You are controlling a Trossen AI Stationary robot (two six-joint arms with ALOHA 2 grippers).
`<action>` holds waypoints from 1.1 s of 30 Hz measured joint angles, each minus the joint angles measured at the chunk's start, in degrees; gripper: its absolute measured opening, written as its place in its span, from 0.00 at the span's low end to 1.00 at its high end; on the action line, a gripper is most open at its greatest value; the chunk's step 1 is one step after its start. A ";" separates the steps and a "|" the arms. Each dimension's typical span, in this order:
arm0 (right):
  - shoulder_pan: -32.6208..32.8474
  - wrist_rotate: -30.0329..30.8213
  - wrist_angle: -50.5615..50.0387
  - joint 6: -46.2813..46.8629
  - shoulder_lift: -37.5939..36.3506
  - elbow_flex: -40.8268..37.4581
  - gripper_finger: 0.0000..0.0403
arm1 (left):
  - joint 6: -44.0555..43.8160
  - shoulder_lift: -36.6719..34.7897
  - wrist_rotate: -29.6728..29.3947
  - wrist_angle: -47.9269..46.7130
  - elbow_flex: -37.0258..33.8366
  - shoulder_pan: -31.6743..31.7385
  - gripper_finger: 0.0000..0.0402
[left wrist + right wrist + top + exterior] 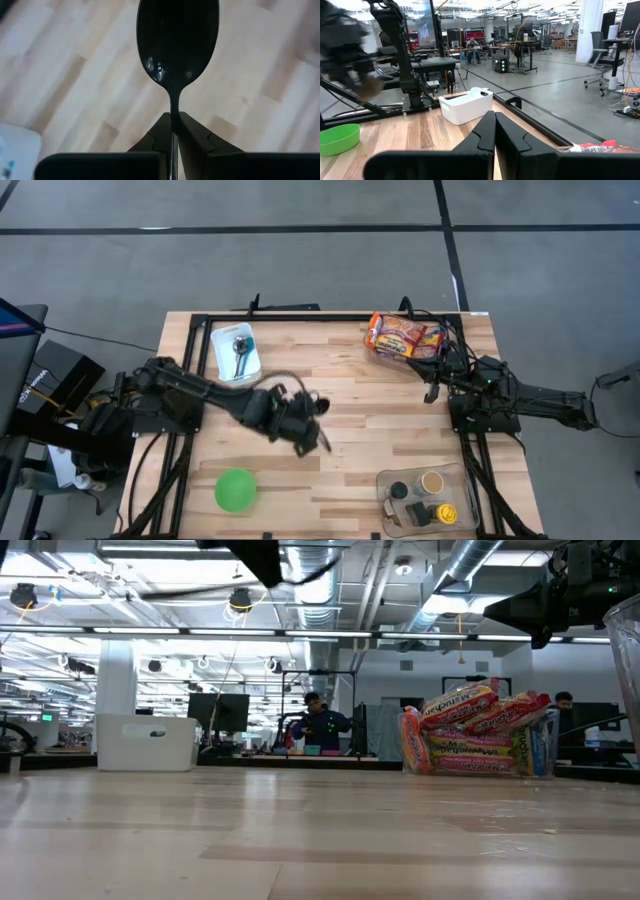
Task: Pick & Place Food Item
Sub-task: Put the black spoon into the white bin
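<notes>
clamping a black spoon [177,45], left gripper [173,122] hangs above the table [400,420].

Glossy black plastic spoon [177,45]; matt pale wood-plank table [380,430]; shiny crinkled plastic noodle packs [403,337]; smooth white plastic bin [466,105]; green plastic bowl [235,489].

The orange noodle packs [478,733] at the desk's far right corner carry printed lettering, but it is too small and tilted to read with certainty; no other text, number or sign is legible anywhere
</notes>
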 joint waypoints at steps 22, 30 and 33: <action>-0.02 -0.13 0.00 0.00 -0.02 0.00 0.00 | 2.73 -18.15 2.73 -4.98 0.04 40.00 0.04; -0.01 -0.14 0.00 0.00 0.00 0.00 0.00 | 6.94 -20.90 2.75 -9.94 0.04 49.51 0.04; 0.00 -0.15 0.00 0.00 -0.02 0.00 0.00 | 9.62 -20.90 2.75 -10.51 -0.66 51.44 0.04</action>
